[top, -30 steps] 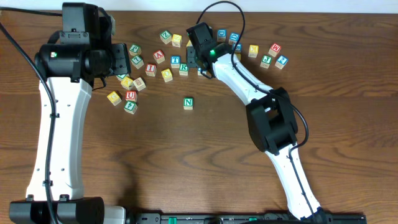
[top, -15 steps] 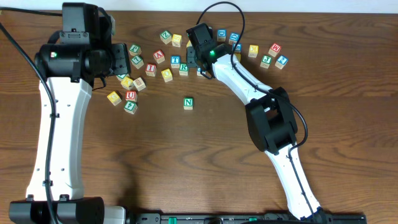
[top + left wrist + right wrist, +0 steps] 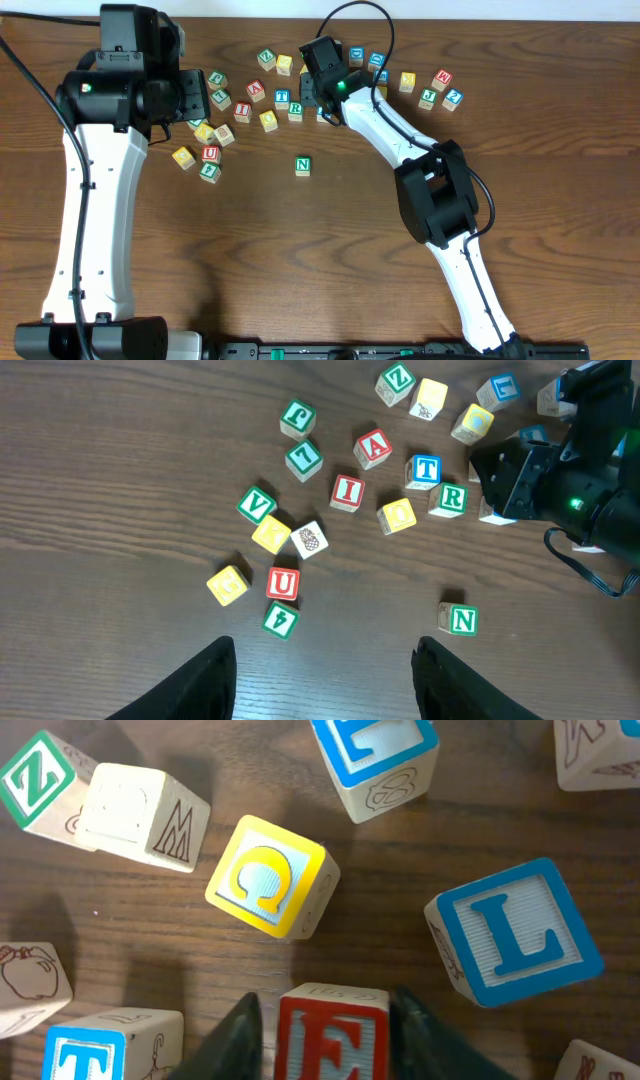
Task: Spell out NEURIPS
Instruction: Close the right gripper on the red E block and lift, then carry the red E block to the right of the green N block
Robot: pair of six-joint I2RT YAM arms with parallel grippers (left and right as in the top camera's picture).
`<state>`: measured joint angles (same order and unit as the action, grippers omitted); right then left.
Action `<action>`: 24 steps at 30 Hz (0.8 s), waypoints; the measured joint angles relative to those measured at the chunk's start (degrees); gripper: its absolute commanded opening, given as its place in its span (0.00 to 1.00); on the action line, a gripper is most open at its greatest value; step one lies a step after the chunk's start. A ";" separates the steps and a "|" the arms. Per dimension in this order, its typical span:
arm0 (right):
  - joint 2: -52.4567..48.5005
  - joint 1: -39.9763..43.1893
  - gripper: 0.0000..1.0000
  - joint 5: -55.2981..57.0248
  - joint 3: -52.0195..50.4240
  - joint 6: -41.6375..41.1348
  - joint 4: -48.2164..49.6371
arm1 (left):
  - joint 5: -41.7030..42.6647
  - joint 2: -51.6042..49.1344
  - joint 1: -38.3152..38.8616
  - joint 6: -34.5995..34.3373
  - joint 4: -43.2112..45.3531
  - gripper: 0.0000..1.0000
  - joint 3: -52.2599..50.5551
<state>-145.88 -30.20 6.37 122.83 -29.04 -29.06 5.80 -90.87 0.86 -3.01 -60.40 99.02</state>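
Observation:
Lettered wooden blocks lie scattered across the far part of the table. A green N block (image 3: 303,166) sits alone near the middle and also shows in the left wrist view (image 3: 462,620). My right gripper (image 3: 325,1040) is down in the cluster, its fingers closing on both sides of a red E block (image 3: 332,1038) that rests on the table. In the overhead view the right gripper (image 3: 322,100) hides that block. A red U (image 3: 283,583), a red I (image 3: 347,491) and a green R (image 3: 450,498) lie in the left group. My left gripper (image 3: 322,660) is open and empty, high above the table.
Around the E block lie a yellow C (image 3: 268,877), a blue L (image 3: 515,932), a blue T (image 3: 85,1055) and a green Z (image 3: 40,777). More blocks sit at the far right (image 3: 435,88). The right arm (image 3: 400,140) stretches diagonally over the table.

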 measured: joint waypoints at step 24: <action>0.72 0.00 0.27 0.09 0.00 1.03 -3.48 | 0.00 0.00 0.00 0.00 0.00 0.56 0.00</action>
<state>-145.16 -30.20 6.46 122.83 -28.01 -32.53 5.80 -90.87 0.86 -3.01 -60.40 99.02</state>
